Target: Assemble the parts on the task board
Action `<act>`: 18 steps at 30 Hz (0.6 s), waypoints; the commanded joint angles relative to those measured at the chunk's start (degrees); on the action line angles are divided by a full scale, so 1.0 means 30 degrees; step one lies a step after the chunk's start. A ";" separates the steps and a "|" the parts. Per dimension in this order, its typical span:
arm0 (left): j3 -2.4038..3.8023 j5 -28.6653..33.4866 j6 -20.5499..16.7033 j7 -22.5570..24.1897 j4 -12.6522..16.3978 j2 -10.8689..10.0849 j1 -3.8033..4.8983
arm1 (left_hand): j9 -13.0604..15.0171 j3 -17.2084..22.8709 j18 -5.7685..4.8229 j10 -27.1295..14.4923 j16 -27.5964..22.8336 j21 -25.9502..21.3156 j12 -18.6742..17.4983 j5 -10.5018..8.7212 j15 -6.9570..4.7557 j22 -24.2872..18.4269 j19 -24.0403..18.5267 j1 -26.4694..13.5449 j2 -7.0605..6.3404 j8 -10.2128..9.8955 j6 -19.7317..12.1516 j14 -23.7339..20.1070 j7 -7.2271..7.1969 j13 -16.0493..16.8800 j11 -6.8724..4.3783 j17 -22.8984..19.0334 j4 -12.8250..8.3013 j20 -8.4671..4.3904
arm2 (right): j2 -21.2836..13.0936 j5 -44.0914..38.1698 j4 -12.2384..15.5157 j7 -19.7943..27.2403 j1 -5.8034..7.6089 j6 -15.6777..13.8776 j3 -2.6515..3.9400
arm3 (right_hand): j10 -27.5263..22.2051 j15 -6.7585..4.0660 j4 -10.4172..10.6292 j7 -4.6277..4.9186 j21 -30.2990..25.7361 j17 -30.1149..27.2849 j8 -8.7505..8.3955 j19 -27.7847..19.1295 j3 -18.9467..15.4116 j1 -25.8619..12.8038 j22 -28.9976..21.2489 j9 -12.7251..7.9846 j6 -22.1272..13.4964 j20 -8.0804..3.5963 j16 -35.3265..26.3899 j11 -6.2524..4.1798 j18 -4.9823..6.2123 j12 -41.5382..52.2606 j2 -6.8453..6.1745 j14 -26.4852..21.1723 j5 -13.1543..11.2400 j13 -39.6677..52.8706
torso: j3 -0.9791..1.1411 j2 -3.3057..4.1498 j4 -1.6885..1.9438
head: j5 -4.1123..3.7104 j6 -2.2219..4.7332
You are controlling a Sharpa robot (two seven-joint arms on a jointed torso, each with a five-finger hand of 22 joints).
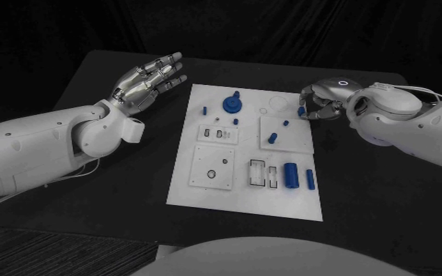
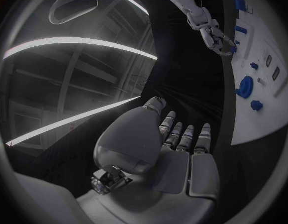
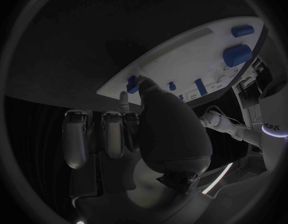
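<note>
Most parts still lie loose on the task board (image 1: 241, 194), judging by their scatter; the right hand (image 1: 320, 101) is poised to pinch a small blue piece (image 1: 301, 109) at its fingertips, while the left hand (image 1: 150, 82) hangs spread and empty, well clear.

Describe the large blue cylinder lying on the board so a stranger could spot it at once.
Start at the white task board in the middle of the black table and go to its near right corner. The large blue cylinder lies there, between a slotted white block and a slimmer blue peg. It is the thickest blue part there.
</note>
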 commanded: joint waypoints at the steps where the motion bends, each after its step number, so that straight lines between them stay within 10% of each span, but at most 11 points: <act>1: 0.0017 0.0021 0.0273 0.0388 0.0045 0.0004 -0.0025 | 0.0001 0.0095 0.0364 -0.0062 0.0078 0.0062 -0.0027 0.0095 0.0061 0.0014 0.0070 -0.0203 -0.0047 0.0052 -0.0102 -0.0049 -0.0057 -0.0005 0.0030 0.0015 0.0027 0.0045 | 0.0025 -0.0045 -0.0021 -0.0220 -0.0054 0.0000 0.0009 | 0.1998 0.0126 -0.0147 0.0015 -0.0097 0.4707 0.0193 0.1694 0.0038 0.0153 0.4857 0.0080 0.0174 0.0133 -0.0074 0.0040 -0.0170 0.0048 0.0015 0.1927 0.0093 0.5032 | -0.0006 0.0003 -0.0016 | -0.0005 -0.0014; 18: 0.0017 0.0021 0.0307 0.0333 0.0041 0.0018 -0.0026 | 0.0001 0.0095 0.0364 -0.0062 0.0078 0.0062 -0.0027 0.0095 0.0061 0.0014 0.0070 -0.0203 -0.0047 0.0052 -0.0102 -0.0049 -0.0057 -0.0005 0.0030 0.0015 0.0027 0.0045 | 0.0230 -0.0045 -0.0142 -0.0205 -0.0081 0.0068 0.0009 | 0.1998 -0.0100 -0.0489 -0.0359 -0.0079 0.4729 0.1296 0.1707 0.0269 0.0258 0.4865 0.0602 0.1297 -0.0056 -0.0061 -0.0260 -0.0175 0.0048 0.0347 0.1932 0.0716 0.5032 | -0.0002 0.0000 0.0005 | -0.0006 -0.0124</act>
